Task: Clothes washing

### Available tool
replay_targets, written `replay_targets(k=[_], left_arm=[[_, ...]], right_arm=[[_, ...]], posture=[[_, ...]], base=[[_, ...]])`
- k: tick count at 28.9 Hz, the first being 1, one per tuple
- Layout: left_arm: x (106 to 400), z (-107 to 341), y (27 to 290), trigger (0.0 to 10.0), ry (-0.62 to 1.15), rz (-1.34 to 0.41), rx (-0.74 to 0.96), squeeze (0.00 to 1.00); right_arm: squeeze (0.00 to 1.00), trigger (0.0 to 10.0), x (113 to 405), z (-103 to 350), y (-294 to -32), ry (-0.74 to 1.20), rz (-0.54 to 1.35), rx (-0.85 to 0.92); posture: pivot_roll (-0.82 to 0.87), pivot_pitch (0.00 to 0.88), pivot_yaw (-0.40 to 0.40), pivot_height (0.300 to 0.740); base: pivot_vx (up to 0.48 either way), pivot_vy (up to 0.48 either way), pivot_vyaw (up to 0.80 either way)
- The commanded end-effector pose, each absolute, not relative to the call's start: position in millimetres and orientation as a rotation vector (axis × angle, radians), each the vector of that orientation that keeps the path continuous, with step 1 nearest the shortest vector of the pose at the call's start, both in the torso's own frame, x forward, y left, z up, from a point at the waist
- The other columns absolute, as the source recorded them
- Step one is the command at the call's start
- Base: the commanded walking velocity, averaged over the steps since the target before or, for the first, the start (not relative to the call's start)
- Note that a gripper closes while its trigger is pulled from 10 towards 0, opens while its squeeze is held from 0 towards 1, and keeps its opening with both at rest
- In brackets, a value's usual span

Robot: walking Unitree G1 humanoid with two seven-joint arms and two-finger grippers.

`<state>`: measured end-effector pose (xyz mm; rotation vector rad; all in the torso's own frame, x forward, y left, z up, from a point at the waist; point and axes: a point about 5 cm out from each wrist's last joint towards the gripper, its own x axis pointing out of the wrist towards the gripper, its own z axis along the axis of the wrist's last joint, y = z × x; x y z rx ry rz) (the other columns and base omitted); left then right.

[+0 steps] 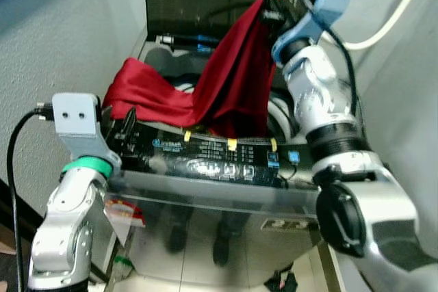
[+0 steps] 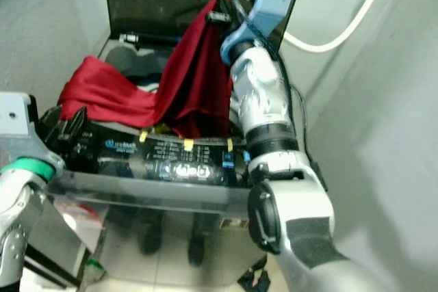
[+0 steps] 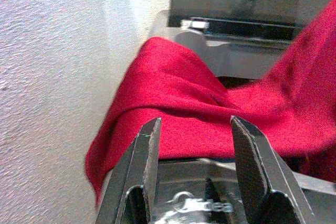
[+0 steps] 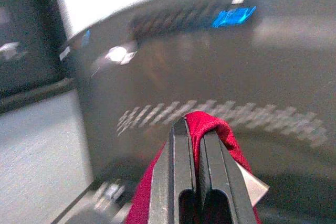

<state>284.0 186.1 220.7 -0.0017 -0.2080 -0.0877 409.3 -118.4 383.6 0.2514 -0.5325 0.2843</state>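
Right gripper [image 4: 191,129], jaws clenched on the crimson red cloth [image 1: 229,80], holds it over the grey top-loading washing machine [image 1: 205,169]; left gripper [image 3: 194,140] jaws released beside it.

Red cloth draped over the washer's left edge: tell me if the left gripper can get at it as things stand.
Probably yes. The left gripper is open at the washer's front left corner, aimed at the red cloth just beyond its fingertips, with nothing between. The right gripper holds the cloth's other end up.
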Motion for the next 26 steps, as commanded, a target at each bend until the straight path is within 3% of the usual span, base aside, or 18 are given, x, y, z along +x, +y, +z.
replay_targets(k=[1, 3, 4, 6, 8, 13, 15, 22, 26], left_arm=[[285, 219, 181, 10.0, -0.199, -0.120, 0.008, 0.00], [283, 216, 177, 10.0, -0.186, -0.147, 0.017, 0.00], [283, 216, 177, 10.0, -0.186, -0.147, 0.017, 0.00], [281, 214, 176, 10.0, -0.173, -0.161, 0.019, 0.00], [280, 213, 176, 10.0, -0.168, -0.169, 0.019, 0.00], [281, 214, 172, 10.0, -0.163, -0.205, 0.025, 0.00], [285, 215, 169, 10.0, -0.166, -0.218, 0.027, 0.00], [290, 217, 165, 10.0, -0.164, -0.233, 0.028, 0.00], [291, 217, 167, 10.0, -0.161, -0.233, 0.030, 0.00]], right_arm=[[0.00, 10.0, 405, 414, -143, -0.615, 0.178, 0.224], [0.00, 10.0, 388, 457, -190, -0.746, 0.002, 0.245], [0.00, 10.0, 388, 457, -190, -0.746, 0.002, 0.245], [0.00, 10.0, 373, 481, -217, -0.830, -0.061, 0.232], [0.00, 10.0, 371, 483, -219, -0.834, -0.040, 0.209], [0.00, 10.0, 387, 458, -194, -0.686, 0.168, 0.057], [0.00, 10.0, 403, 407, -157, -0.496, 0.417, -0.062], [0.00, 10.0, 407, 331, -114, -0.280, 0.673, -0.097], [0.00, 10.0, 404, 320, -105, -0.251, 0.738, -0.079]], posture=[[0.22, 0.016, -0.053, 0.740], [0.22, 0.019, -0.054, 0.740], [0.22, 0.019, -0.054, 0.740], [0.22, 0.022, -0.049, 0.740], [0.22, 0.025, -0.039, 0.740], [0.21, 0.023, -0.020, 0.740], [0.20, 0.022, -0.013, 0.740], [0.19, 0.022, 0.008, 0.740], [0.19, 0.021, 0.010, 0.740]], base=[[0.000, 0.000, 0.00], [0.000, 0.000, 0.00], [0.000, 0.000, 0.00], [0.000, 0.000, 0.00], [0.000, 0.000, 0.00], [0.000, 0.000, 0.00], [0.000, 0.000, 0.00], [0.000, 0.000, 0.00], [0.000, 0.000, 0.00]])
